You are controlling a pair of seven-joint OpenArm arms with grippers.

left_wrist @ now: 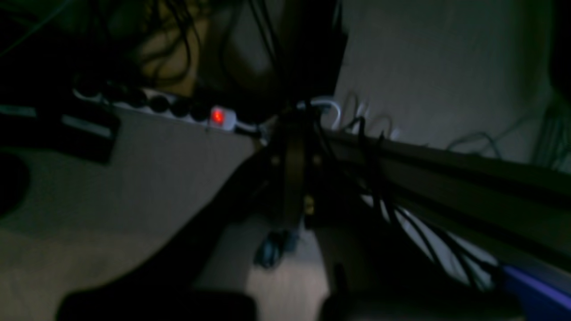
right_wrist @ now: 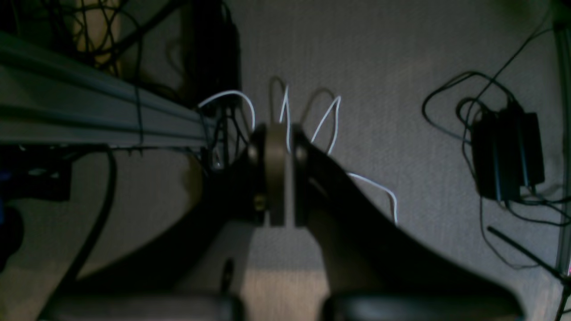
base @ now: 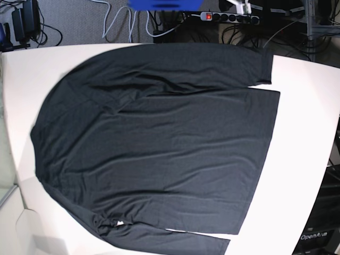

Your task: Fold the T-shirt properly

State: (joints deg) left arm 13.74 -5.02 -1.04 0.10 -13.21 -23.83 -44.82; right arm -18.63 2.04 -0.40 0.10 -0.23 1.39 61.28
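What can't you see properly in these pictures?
- Base view: the bottom edge cuts off the lower sleeve of the T-shirt; of the arms, only the left gripper's tip shows.
- Left wrist view: dark and blurred; the left gripper is only a shadowy shape, and the T-shirt is out of frame.
- Right wrist view: the right gripper is blurred; the table is out of frame.

Both grippers share one construction. The right gripper [right_wrist: 276, 178] has two black, curved fingers [right_wrist: 357, 214] flanking an olive-tan centre strip, with round fasteners on either side of that strip. The left gripper [left_wrist: 292, 178] shows the same dark fingers, tan strip and small brass-coloured screws beside it.
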